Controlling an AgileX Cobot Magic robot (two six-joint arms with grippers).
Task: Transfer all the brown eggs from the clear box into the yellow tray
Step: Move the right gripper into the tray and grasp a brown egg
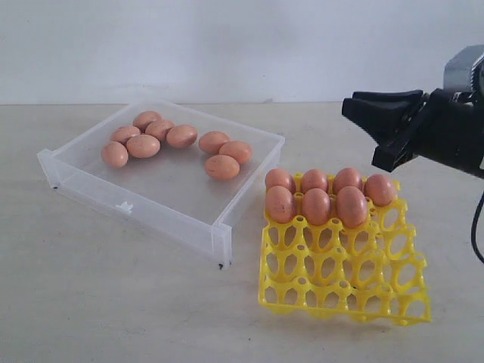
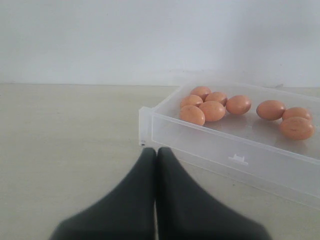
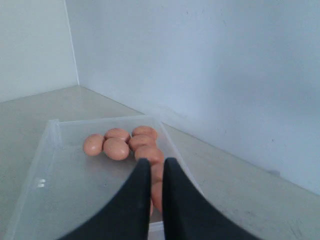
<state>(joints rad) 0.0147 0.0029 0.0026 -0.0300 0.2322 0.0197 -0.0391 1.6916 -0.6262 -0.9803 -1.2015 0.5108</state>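
Several brown eggs lie loose in the clear box on the left of the table. Several more fill the two back rows of the yellow tray, all but the second row's right cell. My right gripper hangs in the air above the tray's back right, pointing toward the box. Its fingers are drawn almost together with a thin slit and nothing between them; the box eggs show beyond. My left gripper is shut and empty, in the air over the table by the clear box's near corner. It is out of the exterior view.
A pale wall runs behind the table. The tray's front rows of cells stand open. Bare tabletop lies in front of the box and the tray.
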